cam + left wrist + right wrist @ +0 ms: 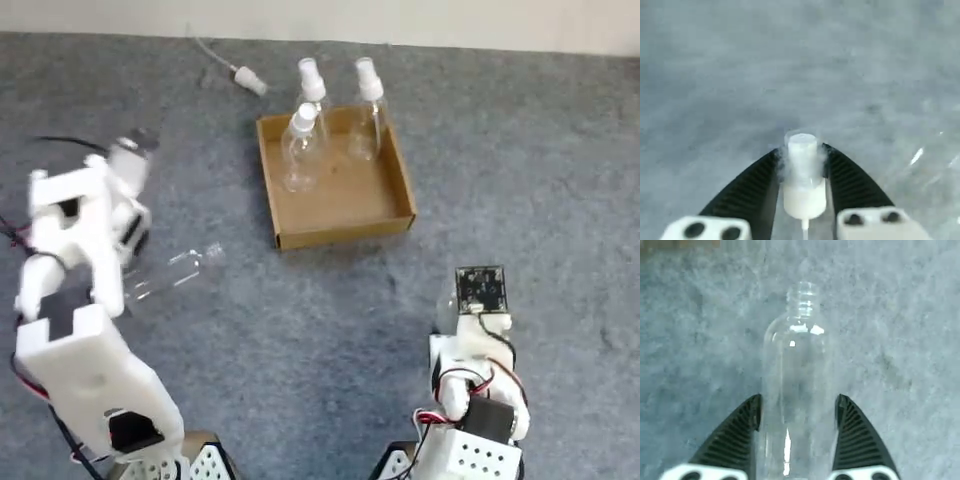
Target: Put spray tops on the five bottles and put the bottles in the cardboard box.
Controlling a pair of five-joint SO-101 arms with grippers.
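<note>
Clear plastic, glossy, smooth — bottle (pixel 792 380). White plastic, smooth, faint sheen — spray top (pixel 802 175). Brown card, matt: cardboard box (pixel 345 230). Grey cloth, felt-like, rough, matt: table (pixel 300 330). Black, ribbed, matt: fingers (pixel 850 180) of left gripper (pixel 801 150).

This looks like a small robotics lab bench. Two white plastic arms (pixel 85 330) (pixel 470 400) with bare wires (pixel 505 378) stand on a grey felt-covered table (pixel 540 170).

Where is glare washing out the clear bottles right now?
Right wrist view: white glints on the held bottle, at shoulder and lower wall, outline readable. High view: the lying bottle shows faint highlights, no washout. Left wrist view: the spray top is evenly lit, small glints off to one side.
</note>
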